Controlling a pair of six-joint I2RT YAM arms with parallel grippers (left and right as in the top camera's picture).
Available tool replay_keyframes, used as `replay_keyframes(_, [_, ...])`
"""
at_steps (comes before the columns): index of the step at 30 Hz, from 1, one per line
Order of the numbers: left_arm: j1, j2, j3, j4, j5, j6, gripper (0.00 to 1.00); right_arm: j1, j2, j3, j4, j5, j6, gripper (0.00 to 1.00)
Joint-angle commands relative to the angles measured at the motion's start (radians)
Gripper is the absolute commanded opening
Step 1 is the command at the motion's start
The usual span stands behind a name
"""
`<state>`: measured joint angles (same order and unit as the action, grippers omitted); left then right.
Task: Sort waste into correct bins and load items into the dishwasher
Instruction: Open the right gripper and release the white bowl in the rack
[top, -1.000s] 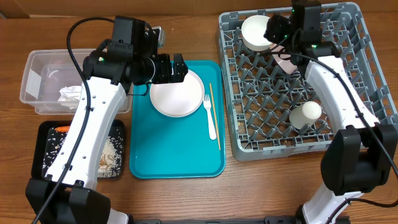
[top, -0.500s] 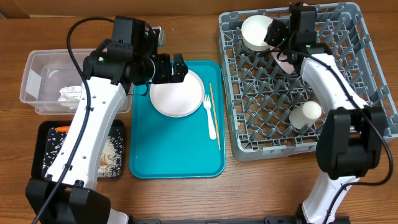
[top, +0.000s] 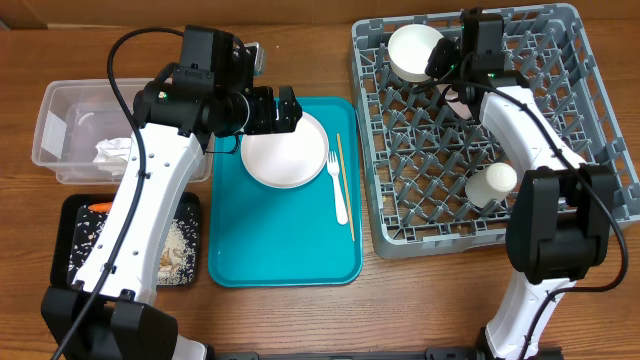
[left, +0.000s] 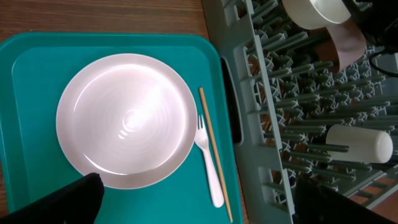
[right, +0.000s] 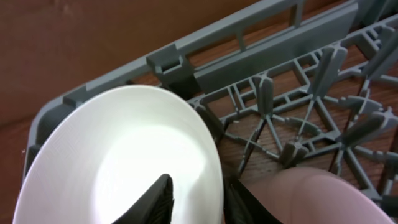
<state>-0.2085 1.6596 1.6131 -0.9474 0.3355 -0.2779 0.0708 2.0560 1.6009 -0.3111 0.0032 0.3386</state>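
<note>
A white bowl (top: 412, 50) (right: 112, 162) leans in the far left corner of the grey dishwasher rack (top: 590, 150). My right gripper (top: 440, 55) (right: 199, 186) straddles its rim, one finger inside and one outside, with a gap still showing at the inner finger. A pale pink dish (top: 462, 100) (right: 311, 199) stands beside it. A white cup (top: 492, 183) lies in the rack. My left gripper (top: 285, 110) (left: 205, 208) hangs wide open above a white plate (top: 285, 150) (left: 127, 118). A white fork (left: 208, 168) and a wooden stick (left: 214, 155) lie to the plate's right.
The plate, fork and stick rest on a teal tray (top: 280, 240). A clear tub (top: 60, 120) at the left holds a crumpled napkin (top: 112, 152). The black tray (top: 70, 215) in front of it holds a carrot (top: 98, 207) and rice scraps (top: 178, 245).
My right gripper has shifted slightly left onto the bowl's rim and its jaws have narrowed. The left arm has not moved.
</note>
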Motion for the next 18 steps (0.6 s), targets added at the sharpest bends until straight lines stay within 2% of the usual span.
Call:
replay_keyframes(1, [0.005, -0.022, 0.027, 0.002, -0.006, 0.013, 1.0, -0.005, 0.016, 0.022, -0.004, -0.006, -0.005, 0.27])
replay_keyframes(12, [0.005, -0.022, 0.027, 0.002, -0.006, 0.013, 1.0, -0.005, 0.013, 0.022, 0.006, -0.005, -0.006, 0.04])
replay_keyframes(18, [0.005, -0.022, 0.027, 0.002, -0.006, 0.013, 1.0, -0.005, -0.038, 0.023, 0.014, 0.0, -0.107, 0.04])
